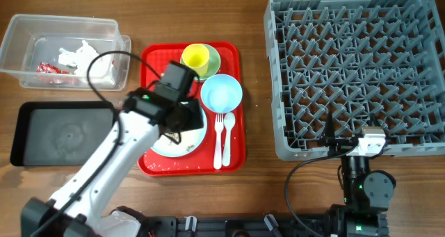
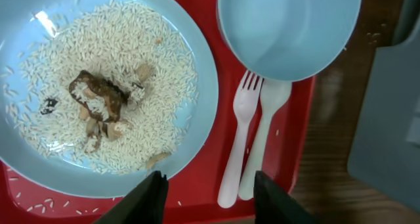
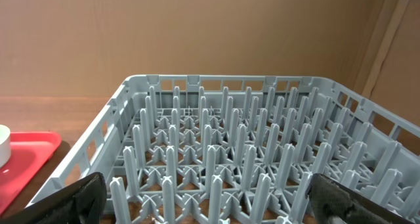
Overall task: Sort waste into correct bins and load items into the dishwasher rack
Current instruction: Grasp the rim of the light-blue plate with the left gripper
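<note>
I held the left gripper (image 2: 211, 201) above the light-blue plate (image 2: 16, 27) on the red tray (image 2: 203, 171), jaws partly spread and empty, heading, I judged, for the white fork and spoon. The right gripper (image 3: 207, 191) waited wide and empty beside the dishwasher rack (image 3: 216, 152), out of the way.

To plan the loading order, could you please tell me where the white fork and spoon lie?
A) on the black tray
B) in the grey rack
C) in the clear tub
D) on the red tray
D: the fork and spoon lie side by side on the red tray, beside the plate.
</note>
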`<state>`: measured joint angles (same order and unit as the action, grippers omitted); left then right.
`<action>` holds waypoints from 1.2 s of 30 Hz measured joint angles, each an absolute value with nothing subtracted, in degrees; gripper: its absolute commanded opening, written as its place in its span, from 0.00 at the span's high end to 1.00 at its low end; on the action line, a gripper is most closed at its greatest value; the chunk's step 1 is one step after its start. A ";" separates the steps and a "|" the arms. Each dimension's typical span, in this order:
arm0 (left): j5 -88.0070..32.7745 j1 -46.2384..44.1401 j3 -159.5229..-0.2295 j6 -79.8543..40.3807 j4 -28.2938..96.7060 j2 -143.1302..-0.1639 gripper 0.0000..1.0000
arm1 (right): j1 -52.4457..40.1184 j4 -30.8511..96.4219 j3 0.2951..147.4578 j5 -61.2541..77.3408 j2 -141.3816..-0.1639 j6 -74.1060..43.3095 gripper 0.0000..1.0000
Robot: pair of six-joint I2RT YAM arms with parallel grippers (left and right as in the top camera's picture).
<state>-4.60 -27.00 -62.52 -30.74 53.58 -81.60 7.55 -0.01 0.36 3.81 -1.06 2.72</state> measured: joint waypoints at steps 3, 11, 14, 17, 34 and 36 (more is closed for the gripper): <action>-1.65 -31.46 -62.52 -32.05 51.09 -86.56 0.51 | 7.55 -0.01 0.36 3.81 -1.06 2.72 0.00; 4.01 -37.23 -62.43 -35.24 48.62 -100.73 0.60 | 7.55 -0.01 0.36 3.81 -1.06 2.72 0.00; 5.87 -37.23 -62.43 -35.86 47.44 -100.84 0.64 | 7.55 -0.01 0.36 3.81 -1.06 2.72 0.00; 7.75 -37.23 -62.43 -35.92 47.03 -100.84 0.65 | 7.55 -0.01 0.36 3.81 -1.06 2.72 0.00; 11.11 -37.93 -62.46 -35.97 44.60 -105.34 0.91 | 7.55 0.01 0.36 3.81 -1.06 2.72 0.00; 11.38 -37.93 -62.61 -35.88 45.63 -105.34 0.93 | 7.55 -0.01 0.36 3.81 -1.06 2.72 0.00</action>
